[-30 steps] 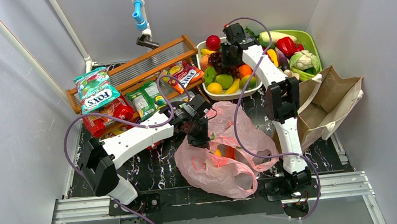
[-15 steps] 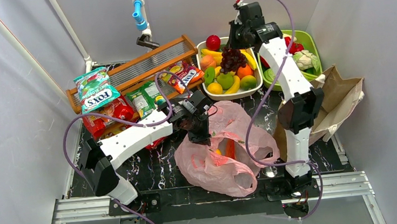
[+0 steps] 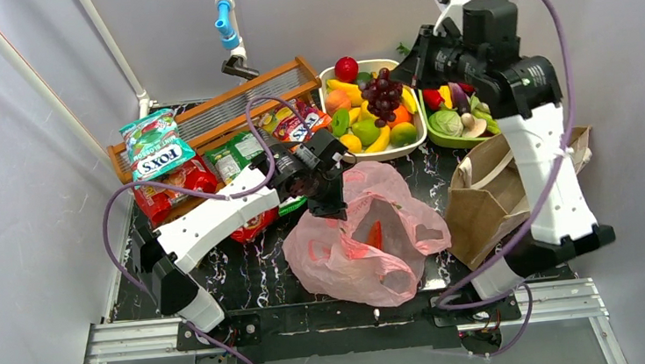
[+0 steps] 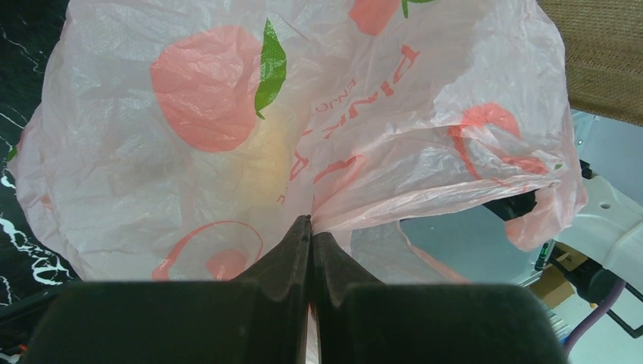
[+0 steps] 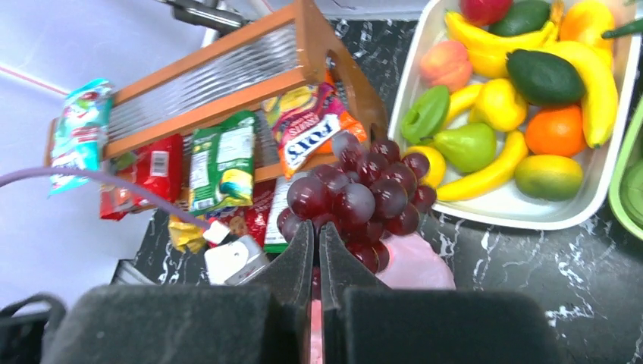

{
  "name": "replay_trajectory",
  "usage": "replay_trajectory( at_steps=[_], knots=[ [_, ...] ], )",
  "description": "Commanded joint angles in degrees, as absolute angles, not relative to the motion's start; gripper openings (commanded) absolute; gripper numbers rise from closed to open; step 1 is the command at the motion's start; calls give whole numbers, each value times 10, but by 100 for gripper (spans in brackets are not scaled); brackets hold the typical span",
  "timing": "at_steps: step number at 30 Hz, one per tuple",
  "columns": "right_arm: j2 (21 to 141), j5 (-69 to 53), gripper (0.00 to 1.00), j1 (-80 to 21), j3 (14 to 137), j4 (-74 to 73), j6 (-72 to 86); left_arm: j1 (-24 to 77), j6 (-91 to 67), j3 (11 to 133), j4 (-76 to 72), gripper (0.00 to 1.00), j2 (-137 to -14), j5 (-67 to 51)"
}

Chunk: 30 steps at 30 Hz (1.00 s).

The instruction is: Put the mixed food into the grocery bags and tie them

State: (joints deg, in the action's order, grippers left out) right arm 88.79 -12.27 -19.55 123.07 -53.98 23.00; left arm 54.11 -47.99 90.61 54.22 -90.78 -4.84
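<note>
- Left fingers (image 4: 303, 243): together, pinching a fold of the pink bag (image 4: 212, 152) at its rim. You are probably holding the mouth up so that food can drop in.
- Pink bag: hangs from these fingers and spreads beneath them on the table (image 3: 256, 267). It is printed with red fruits, green leaves and red lettering that seems to read "PINK". An orange-red piece (image 3: 375, 235) shows inside.
- Right fingers (image 5: 307, 250): clamped on the stem end of the grapes (image 5: 356, 197), which are bunched just beyond the tips, in the air.
- Basket (image 3: 383, 154): below the right fingers, holding bananas, a pear and an orange.
- Packets (image 5: 311, 129): left of the right fingers. Two read "FOX'S".
- Paper bag (image 3: 488, 198): right of the left fingers, standing open.
</note>
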Motion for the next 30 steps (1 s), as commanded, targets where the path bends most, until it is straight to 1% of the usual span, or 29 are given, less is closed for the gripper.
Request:
replay_trajectory(
  at_steps=[1,14,26,30],
  knots=[
    [795,-178,1,-194,1168,-552,236,535,-463,950,576,0,-912,-34],
    [641,-281,1,-194,1033,-578,263,529,-448,1014,592,0,-950,-42],
    [593,-355,1,-195,967,-580,294,523,-438,1072,605,0,-986,-53],
    [582,-359,1,-195,945,-582,303,519,-436,1091,610,0,-997,-56]
  ],
)
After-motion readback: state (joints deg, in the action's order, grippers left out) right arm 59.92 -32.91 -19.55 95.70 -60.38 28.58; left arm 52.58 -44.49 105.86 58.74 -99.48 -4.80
